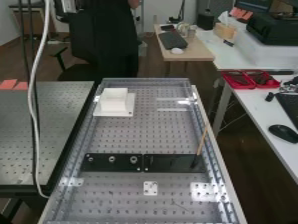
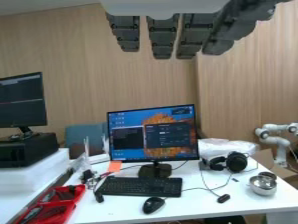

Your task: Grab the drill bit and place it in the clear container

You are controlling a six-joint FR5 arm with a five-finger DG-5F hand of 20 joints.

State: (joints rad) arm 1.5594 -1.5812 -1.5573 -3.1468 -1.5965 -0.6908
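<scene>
Bench and hand, with clock directions read in the high view from the middle of the perforated bench (image 1: 143,132), twelve o'clock being its far end. At eleven o'clock lies a white square block (image 1: 114,100) on a wider white base (image 1: 125,113). At one o'clock, pale, glinting edges mark what may be the clear container (image 1: 173,109); its full outline cannot be made out. Two dark plates, the left one (image 1: 100,167) and the right one (image 1: 166,167), lie end to end across the bench from about eight to four o'clock. The left plate bears a row of three round metal fittings (image 1: 112,159). At three o'clock a thin tan rod (image 1: 201,142) stands tilted, its dark foot at the right plate's outer end; whether it is the drill bit cannot be told. At six o'clock sits a small pale bracket (image 1: 151,188).

Wrist view: the fingers of the hand (image 2: 163,36) are straight and lie side by side, slightly spread. Beyond them is a white desk (image 2: 206,202) with a lit monitor (image 2: 153,135), a keyboard (image 2: 140,186) in front of it, a mouse (image 2: 153,204) just in front of the keyboard, headphones (image 2: 236,161) and a metal bowl (image 2: 263,185).
</scene>
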